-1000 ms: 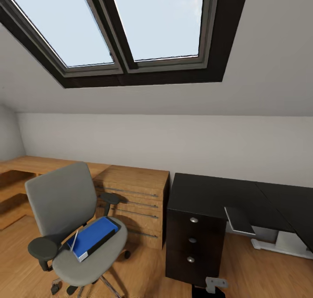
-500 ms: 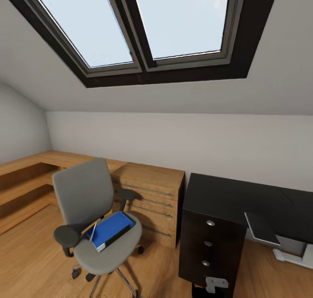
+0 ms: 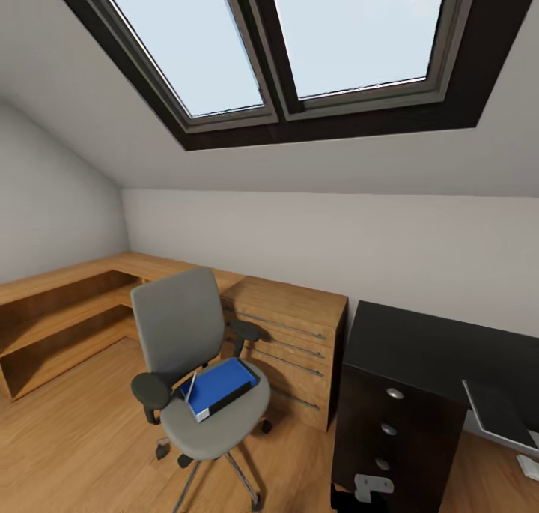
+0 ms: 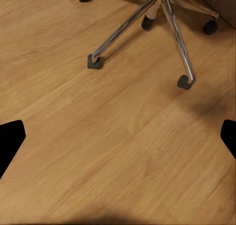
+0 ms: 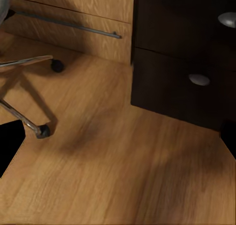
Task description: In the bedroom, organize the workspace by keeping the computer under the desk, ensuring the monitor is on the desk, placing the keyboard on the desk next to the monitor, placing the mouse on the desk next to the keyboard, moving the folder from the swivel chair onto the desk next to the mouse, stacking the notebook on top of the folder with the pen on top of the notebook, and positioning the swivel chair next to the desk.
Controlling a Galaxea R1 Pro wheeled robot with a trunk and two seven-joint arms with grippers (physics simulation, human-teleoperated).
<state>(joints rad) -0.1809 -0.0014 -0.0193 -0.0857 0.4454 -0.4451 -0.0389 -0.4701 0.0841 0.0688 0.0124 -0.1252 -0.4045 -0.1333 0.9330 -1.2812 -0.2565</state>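
A: What is filling the room, biggest first?

B: A skylight (image 3: 299, 49) is taking up the sloped ceiling, with a white wall (image 3: 322, 243) running below it. A wood floor (image 3: 75, 438) is spreading under everything. Low wooden cabinets (image 3: 292, 333) are lining the wall and turning the corner on the left.

A: And the desk?

B: The desk (image 3: 427, 356) is sitting at the right, just beside the cabinets, its glossy black worktop stretching toward the right edge. Its drawer unit is showing three round silver knobs (image 3: 394, 394). A flat grey thing (image 3: 498, 416) is lying at the worktop's near right edge; I cannot tell what it is.

A: Where is the chair?

B: The chair (image 3: 183, 333) is standing on the floor in front of the cabinets, left of the desk and apart from it. The left wrist view is showing its metal star base and castors on the floor.

A: The folder?

B: The folder (image 3: 221, 386) is lying flat on the chair seat, blue, with its black edge facing the camera.

A: What are the jaws doing?

B: In the left wrist view, the left gripper (image 4: 118, 136) is hanging over bare floor with its dark tips at opposite edges, so the jaws are standing wide and holding nothing. The right gripper (image 5: 118, 136) is looking the same, jaws wide, over the floor near the drawer unit.
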